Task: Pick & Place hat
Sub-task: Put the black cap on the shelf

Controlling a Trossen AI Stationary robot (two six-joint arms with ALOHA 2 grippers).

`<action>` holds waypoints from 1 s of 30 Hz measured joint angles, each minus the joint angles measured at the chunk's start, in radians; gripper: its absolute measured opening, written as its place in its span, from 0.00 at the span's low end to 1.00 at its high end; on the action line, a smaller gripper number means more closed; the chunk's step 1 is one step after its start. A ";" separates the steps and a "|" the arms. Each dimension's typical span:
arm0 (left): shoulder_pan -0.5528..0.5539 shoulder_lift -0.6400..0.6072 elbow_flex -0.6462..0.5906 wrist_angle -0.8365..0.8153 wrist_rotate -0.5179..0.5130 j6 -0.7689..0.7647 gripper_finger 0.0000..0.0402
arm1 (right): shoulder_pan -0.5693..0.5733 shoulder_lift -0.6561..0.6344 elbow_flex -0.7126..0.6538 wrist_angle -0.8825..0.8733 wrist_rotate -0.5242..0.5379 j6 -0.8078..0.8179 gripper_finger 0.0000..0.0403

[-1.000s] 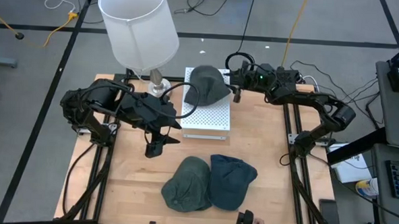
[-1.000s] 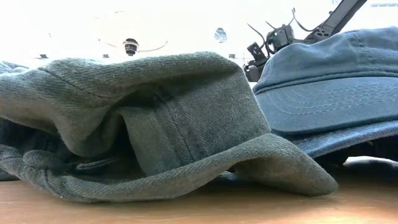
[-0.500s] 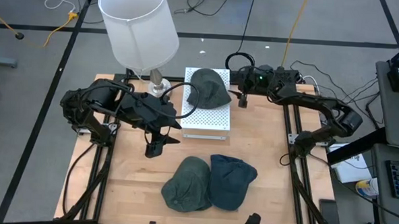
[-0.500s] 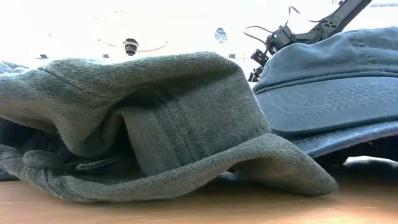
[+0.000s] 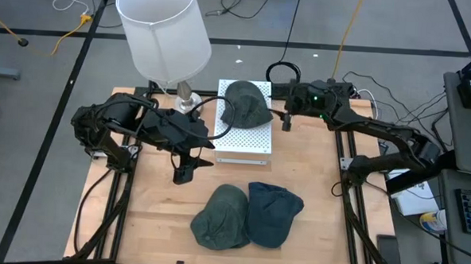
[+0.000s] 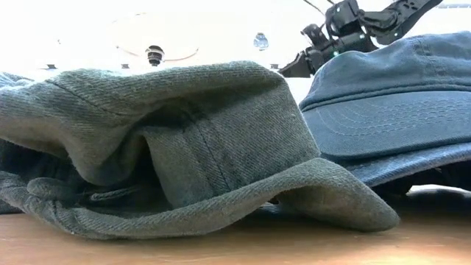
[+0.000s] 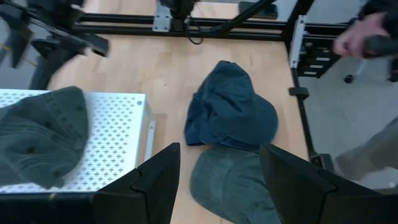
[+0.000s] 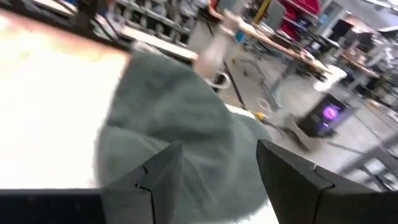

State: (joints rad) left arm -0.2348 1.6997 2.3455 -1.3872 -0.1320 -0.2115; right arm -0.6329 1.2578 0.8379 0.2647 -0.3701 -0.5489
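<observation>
High view: hat now left on white box; right hand released, withdrawn beside it. Left hand released, idle. Placement judged done.

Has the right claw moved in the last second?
Yes. The right claw has pulled off the hat to the white box's right edge, open and empty.

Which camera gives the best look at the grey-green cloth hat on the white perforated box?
The high view: the grey-green cloth hat shows whole on the white perforated box. The left wrist view crops it, the right wrist view blurs it, and the low view misses it.
</observation>
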 joint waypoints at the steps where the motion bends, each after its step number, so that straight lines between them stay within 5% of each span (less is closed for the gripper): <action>1: 0.000 0.000 0.000 0.000 -0.007 0.000 0.56 | 0.020 0.005 0.012 0.001 0.004 0.005 0.49; 20: 0.052 0.000 0.000 0.000 -0.027 -0.029 0.56 | 0.269 0.283 0.401 -0.359 0.383 0.251 0.47; 25: 0.080 0.000 0.000 0.001 -0.027 -0.030 0.56 | 0.301 0.298 0.452 -0.417 0.426 0.349 0.32; 30: 0.090 0.000 0.000 0.001 -0.027 -0.046 0.56 | 0.330 0.299 0.453 -0.424 0.424 0.379 0.06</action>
State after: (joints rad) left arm -0.1448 1.6997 2.3455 -1.3861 -0.1589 -0.2577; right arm -0.3029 1.5570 1.2911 -0.1590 0.0540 -0.1703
